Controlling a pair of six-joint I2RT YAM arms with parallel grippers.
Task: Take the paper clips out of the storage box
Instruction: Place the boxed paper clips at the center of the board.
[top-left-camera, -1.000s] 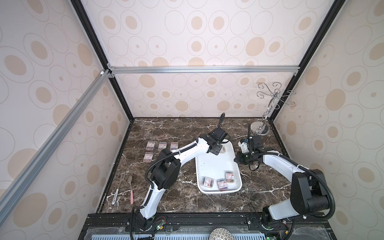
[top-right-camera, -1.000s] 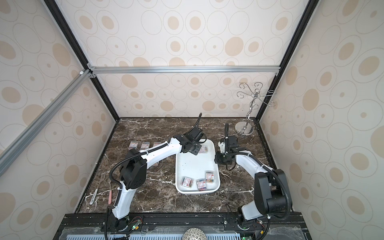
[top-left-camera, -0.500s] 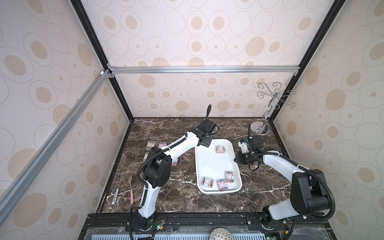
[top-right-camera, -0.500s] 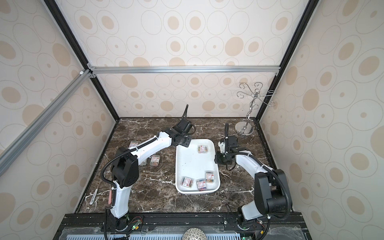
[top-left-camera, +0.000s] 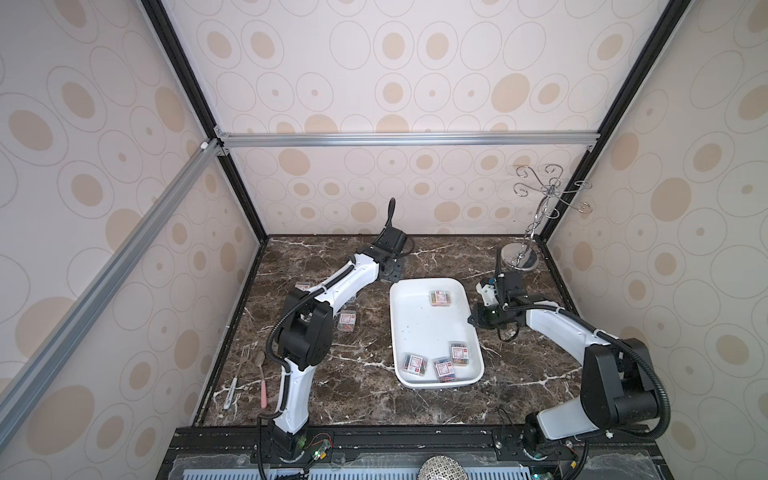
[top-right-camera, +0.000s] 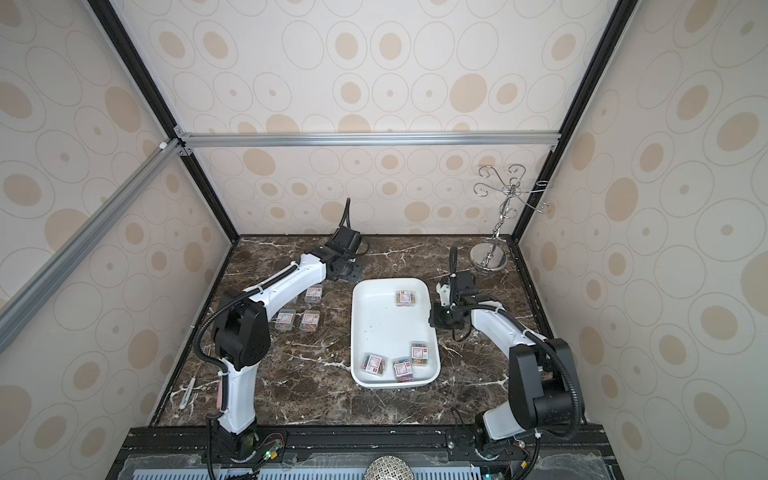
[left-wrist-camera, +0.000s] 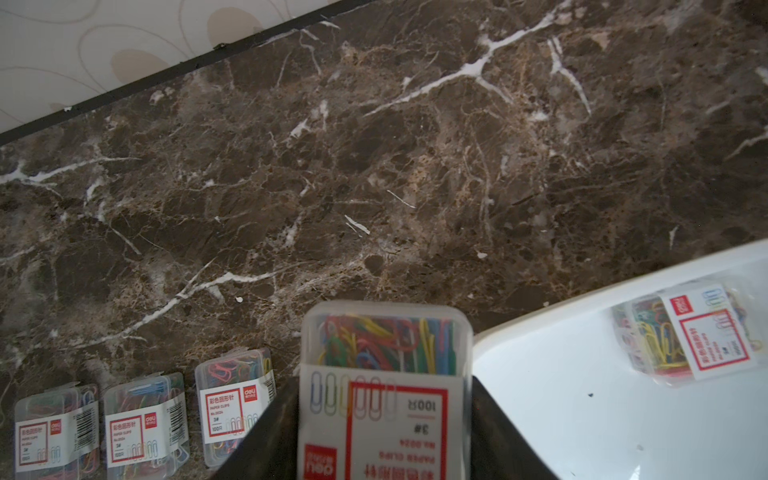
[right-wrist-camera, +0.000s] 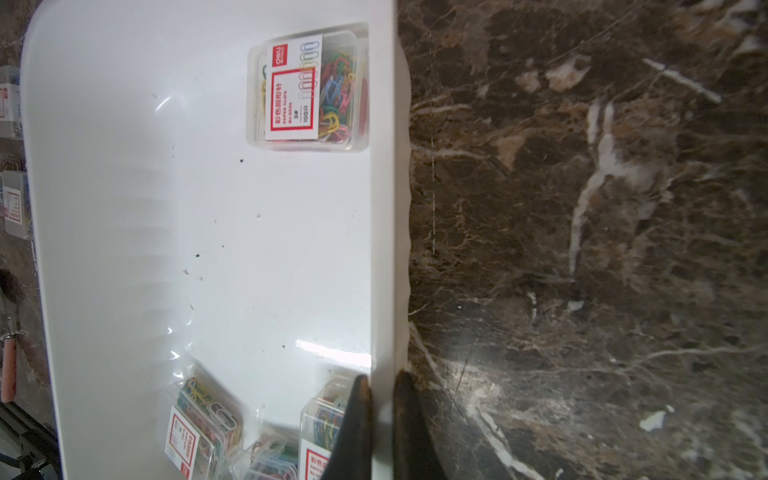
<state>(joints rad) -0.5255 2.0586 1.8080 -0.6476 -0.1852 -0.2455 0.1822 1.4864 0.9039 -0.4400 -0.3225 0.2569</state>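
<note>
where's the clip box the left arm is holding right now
In the left wrist view the held clip box sits between the jaws of the left gripper, over the marble table just off the far-left corner of the storage box.

Both top views taken from high above front edge, angled down: whole marble table (top-left-camera: 365, 374) covered, from afar. Left wrist view set close over table, tray (left-wrist-camera: 582, 415) corner caught. Right wrist view held close above tray rim — tray shared by all four.
</note>
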